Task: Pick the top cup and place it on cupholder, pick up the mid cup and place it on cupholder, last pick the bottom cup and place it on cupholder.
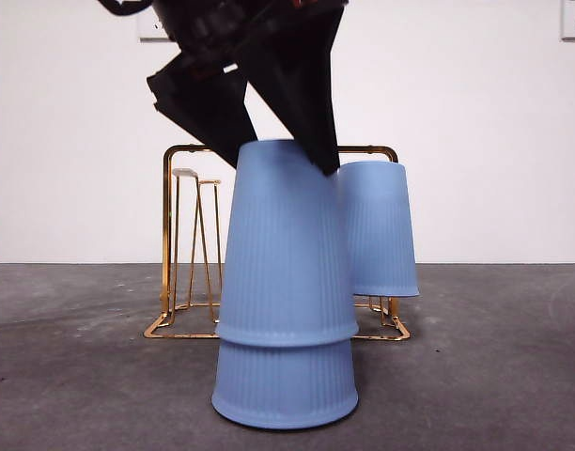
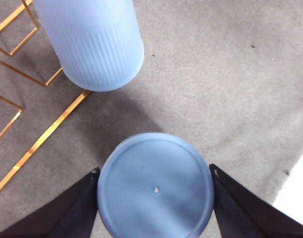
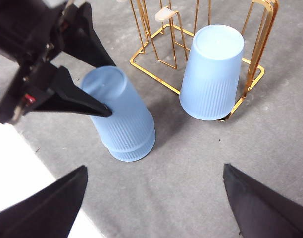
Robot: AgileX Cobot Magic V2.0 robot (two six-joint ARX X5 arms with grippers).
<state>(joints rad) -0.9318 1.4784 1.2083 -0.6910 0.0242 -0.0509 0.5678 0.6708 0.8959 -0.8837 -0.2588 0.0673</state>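
Two blue ribbed cups stand nested upside down on the grey table, the mid cup (image 1: 286, 244) over the bottom cup (image 1: 286, 381). My left gripper (image 1: 286, 167) reaches down from above and is shut on the mid cup's top; the left wrist view shows its jaws pressed against both sides of the round base (image 2: 155, 186). The cup still sits low on the bottom cup. Behind them stands the gold wire cupholder (image 1: 167, 235), with another blue cup (image 1: 380, 230) upside down on its right side. My right gripper (image 3: 155, 166) hangs open high above the table, holding nothing.
Thin white-tipped prongs (image 1: 186, 174) on the cupholder's left side are bare. A white surface (image 3: 23, 178) borders the grey mat near the stack. A white wall closes the back of the scene.
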